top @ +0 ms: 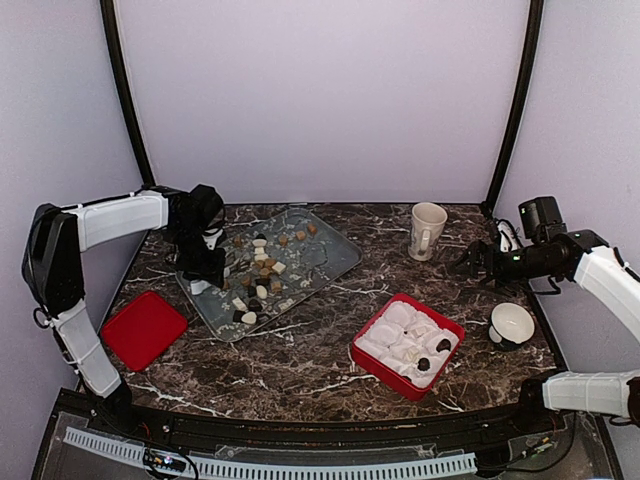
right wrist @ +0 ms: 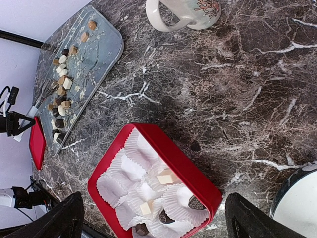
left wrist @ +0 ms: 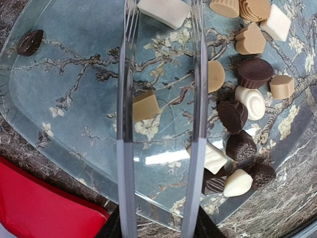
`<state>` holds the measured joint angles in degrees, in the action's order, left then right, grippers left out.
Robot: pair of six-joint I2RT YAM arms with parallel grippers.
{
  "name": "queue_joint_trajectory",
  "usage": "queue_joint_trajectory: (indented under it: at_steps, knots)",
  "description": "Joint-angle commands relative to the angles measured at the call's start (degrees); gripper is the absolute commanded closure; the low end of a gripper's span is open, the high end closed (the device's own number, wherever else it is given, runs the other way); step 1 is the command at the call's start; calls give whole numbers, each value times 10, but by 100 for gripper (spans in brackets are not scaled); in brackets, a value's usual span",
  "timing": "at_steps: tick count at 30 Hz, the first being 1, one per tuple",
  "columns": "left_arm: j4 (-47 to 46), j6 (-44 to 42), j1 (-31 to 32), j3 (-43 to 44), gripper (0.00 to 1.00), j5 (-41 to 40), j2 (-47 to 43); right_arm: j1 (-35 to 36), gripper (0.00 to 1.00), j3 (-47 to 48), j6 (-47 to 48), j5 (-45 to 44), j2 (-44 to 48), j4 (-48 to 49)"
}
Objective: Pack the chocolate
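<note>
In the overhead view the left claw hangs over the left end of the patterned tray, but its jaws are too small to read there. The left wrist view settles it. Two clear fingers stand apart with a tan piece between them; it lies on the tray below and is not gripped. Most of the chocolate lies clustered on the tray at that frame's right.

The right claw, at the right of the overhead view near the mug, is spread wide with nothing in it. Its wrist view shows cream pieces among dark ones in the paper cups of the red box on the bench. From overhead only the dark ones show clearly. The red lid lies at the overhead view's lower left.
</note>
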<state>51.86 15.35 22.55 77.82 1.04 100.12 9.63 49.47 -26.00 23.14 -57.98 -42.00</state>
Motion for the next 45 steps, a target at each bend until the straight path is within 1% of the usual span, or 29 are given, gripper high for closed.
queue_joint_trajectory:
  at_steps: [1, 5, 9, 11, 20, 26, 31, 34, 39, 42, 45]
  knots:
    - [-1, -22, -17, 8, 63, -4, 8, -6, 0, 10, 5, -2, 4, 9]
    - [1, -28, -27, 12, 65, 1, 8, -6, 0, 10, 4, -3, 7, 7]
    - [-1, -35, -32, 13, 70, 14, 7, -7, 0, 6, 2, -3, 10, 6]
    - [-1, -36, -32, 17, 71, 18, 4, -7, 0, 6, 0, -3, 12, 7]
    - [20, -48, -32, 44, 73, 30, -31, -7, 0, 5, -1, 0, 11, 10]
    - [30, -45, -33, 40, 74, 40, -59, -7, 0, 6, -1, 8, 1, 19]
    - [16, -39, -28, 26, 75, 82, -91, -8, 0, 11, 5, 11, -7, 21]
    - [17, -45, -2, 25, 75, 93, -100, -7, 0, 12, 7, 14, -9, 23]
    - [19, -65, 82, 49, 76, 96, -107, -7, 0, 13, 10, 19, -15, 24]
    - [13, -77, 121, 65, 76, 134, -116, -7, 0, 14, 12, 21, -17, 23]
    - [7, -83, 174, 71, 77, 177, -120, -7, 0, 14, 14, 21, -15, 22]
